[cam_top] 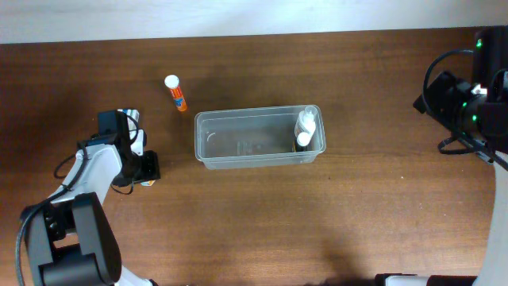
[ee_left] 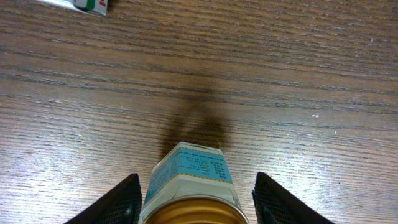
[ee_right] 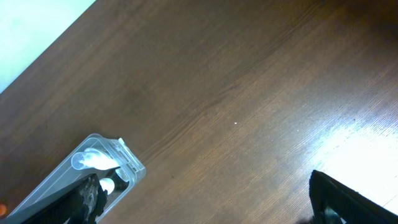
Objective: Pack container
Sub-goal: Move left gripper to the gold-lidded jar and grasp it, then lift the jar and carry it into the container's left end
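The clear plastic container stands mid-table with two small white-capped bottles at its right end. It also shows in the right wrist view. My left gripper is left of the container. In the left wrist view its fingers sit close against both sides of a jar with a gold lid and blue label. An orange tube with a white cap lies behind and left of the container. My right gripper is wide open and empty, far right of the container.
A small white and green box lies just behind the left gripper and shows in the left wrist view. The right arm hangs at the table's right edge. The table is dark wood with a pale wall along the back.
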`<state>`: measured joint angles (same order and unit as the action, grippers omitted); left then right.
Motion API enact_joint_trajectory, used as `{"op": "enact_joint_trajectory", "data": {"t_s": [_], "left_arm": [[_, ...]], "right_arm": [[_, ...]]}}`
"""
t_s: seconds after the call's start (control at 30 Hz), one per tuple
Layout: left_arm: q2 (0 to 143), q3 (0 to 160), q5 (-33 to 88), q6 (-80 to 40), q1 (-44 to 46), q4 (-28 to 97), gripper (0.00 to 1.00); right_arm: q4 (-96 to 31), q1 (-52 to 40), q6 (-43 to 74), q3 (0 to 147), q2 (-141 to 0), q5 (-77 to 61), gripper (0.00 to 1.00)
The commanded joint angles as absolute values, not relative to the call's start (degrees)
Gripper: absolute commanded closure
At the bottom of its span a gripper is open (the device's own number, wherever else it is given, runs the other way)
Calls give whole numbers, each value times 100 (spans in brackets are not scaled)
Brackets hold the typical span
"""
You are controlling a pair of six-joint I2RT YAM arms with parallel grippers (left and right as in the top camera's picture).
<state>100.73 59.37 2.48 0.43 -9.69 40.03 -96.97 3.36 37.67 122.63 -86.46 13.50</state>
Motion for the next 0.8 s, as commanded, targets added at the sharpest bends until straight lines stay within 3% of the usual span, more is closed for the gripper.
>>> {"op": "enact_joint_trajectory", "data": {"t_s": [0.0,0.2,0.5,0.67,0.77], "left_arm": [[10132,6040,163,89,-991,3981,42],[10134,6040,165,89,-991,3968,53],[10422,6040,191,86,-991,3970,54],[10639,6040,189,86,-991,3990,69],[10639,6042,189,84,-991,4016,70]], "right_arm": [[-9730,384,3771,12322,-8667,1417,2],[-9730,384,3771,12322,-8667,1417,2],[-9730,384,3771,12322,-8667,1420,2],[-9730,384,3771,12322,-8667,1420,2],[-9730,384,3771,12322,-8667,1420,2]]}}
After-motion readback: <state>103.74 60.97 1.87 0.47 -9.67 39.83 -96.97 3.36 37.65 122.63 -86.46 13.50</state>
